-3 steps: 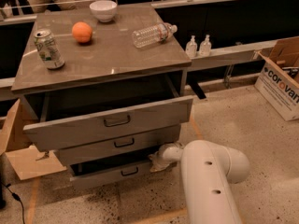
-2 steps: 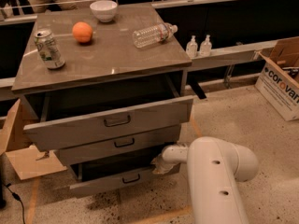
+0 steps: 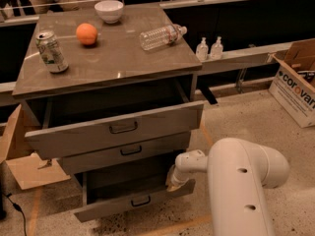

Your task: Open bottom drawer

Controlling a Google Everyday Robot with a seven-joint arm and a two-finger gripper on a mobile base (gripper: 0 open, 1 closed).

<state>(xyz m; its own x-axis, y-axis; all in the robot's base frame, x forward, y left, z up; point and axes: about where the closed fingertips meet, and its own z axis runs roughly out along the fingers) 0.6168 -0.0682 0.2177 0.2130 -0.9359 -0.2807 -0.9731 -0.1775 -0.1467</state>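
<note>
The bottom drawer (image 3: 110, 206) is the lowest of three grey drawers in the cabinet. It has a slim front with a small dark loop handle (image 3: 141, 201) and stands pulled out, its dark tray showing. My gripper (image 3: 173, 180) is at the end of the white arm (image 3: 236, 181), against the right end of that drawer's front, at its top edge. The tall top drawer (image 3: 115, 130) stands pulled well out. The middle drawer (image 3: 125, 152) sticks out slightly.
On the cabinet top (image 3: 113, 58) are a can (image 3: 49, 51), an orange (image 3: 86, 34), a white bowl (image 3: 109, 11) and a lying plastic bottle (image 3: 161, 36). Two small bottles (image 3: 209, 48) stand on a ledge behind. Cardboard boxes sit at right (image 3: 295, 85) and left (image 3: 24, 168).
The bottom drawer has slid further out toward me, showing more of its tray. My gripper has moved back with the drawer's right end.
</note>
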